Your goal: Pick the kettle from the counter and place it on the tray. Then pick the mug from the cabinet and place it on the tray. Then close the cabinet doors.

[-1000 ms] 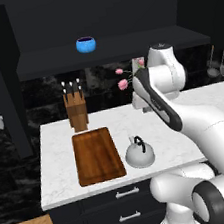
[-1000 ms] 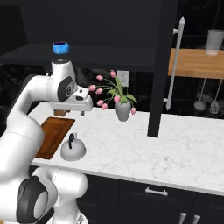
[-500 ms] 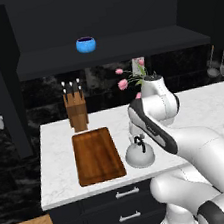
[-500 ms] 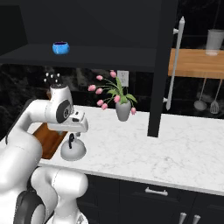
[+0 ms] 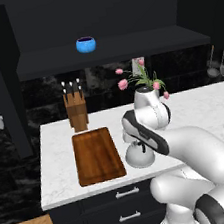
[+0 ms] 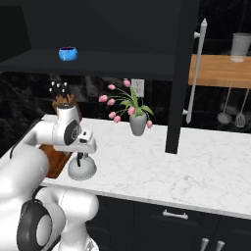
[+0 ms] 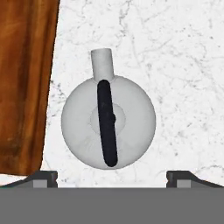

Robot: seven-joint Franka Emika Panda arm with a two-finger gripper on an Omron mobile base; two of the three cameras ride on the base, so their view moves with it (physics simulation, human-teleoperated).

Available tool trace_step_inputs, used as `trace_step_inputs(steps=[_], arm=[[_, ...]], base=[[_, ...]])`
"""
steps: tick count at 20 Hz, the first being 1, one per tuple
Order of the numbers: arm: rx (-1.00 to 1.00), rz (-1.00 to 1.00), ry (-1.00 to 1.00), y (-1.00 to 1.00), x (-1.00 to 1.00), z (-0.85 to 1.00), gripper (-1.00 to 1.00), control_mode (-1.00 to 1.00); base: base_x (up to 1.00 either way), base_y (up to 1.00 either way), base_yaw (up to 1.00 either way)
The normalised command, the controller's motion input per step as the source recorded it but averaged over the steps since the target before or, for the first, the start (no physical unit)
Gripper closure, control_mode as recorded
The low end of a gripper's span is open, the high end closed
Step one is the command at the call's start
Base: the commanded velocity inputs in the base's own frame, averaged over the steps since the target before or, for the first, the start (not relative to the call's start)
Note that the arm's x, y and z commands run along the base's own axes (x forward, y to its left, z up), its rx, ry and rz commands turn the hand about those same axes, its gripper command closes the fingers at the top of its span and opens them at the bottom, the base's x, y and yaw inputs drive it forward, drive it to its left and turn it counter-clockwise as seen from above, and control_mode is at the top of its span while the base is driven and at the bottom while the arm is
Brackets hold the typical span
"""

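1. Looking straight down in the hand view, the gripper (image 7: 111, 177) hung above the kettle (image 7: 108, 121), its two dark fingertips set wide apart at either side, open and holding nothing.
2. That view alone showed the kettle from the top: a round, pale grey dome with a matte sheen, a short stubby spout, and a black arched handle running across its middle.
3. The left base view gave the side shape instead, where the kettle (image 5: 138, 154) sat squat on the counter (image 5: 204, 106), partly hidden behind the white arm.
4. The right base view showed the kettle (image 6: 82, 168) below the hand, near the counter's front edge.
5. The tray (image 5: 96, 155), a flat rectangular board of brown grained wood with a raised rim, lay just beside the kettle, apart from it.
6. The counter was white marble with faint grey veins.
7. The bright blue mug (image 5: 86, 44) stood on the dark shelf of the black cabinet (image 5: 94, 10).
8. A wooden knife block (image 5: 76, 110) stood behind the tray.
9. A grey vase of pink tulips (image 6: 137, 122) showed clearly in the right base view, with an open cabinet door (image 6: 181, 73) and its silver bar handle (image 6: 195, 71) beside it.
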Motion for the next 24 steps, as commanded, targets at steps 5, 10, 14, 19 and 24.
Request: trace_step_inputs(steps=[5,10,14,19,24], arm=[[0.0,0.0,0.01,0.07,0.48,-0.29,-1.0,-1.0],[0.0,0.0,0.0,0.0,0.07,-0.12,-1.0,-1.0],[0.0,0.0,0.0,0.0,0.0,-0.02,1.0,-1.0],[0.0,0.0,0.0,0.0,0.0,0.0,1.0,-1.0],[0.02,0.0,-0.01,0.0,-0.01,0.03,1.0,-1.0]], base=[[0.0,0.0,0.0],[0.0,0.0,0.0],[0.0,0.0,0.0],[0.0,0.0,0.0],[0.0,0.0,0.0]])
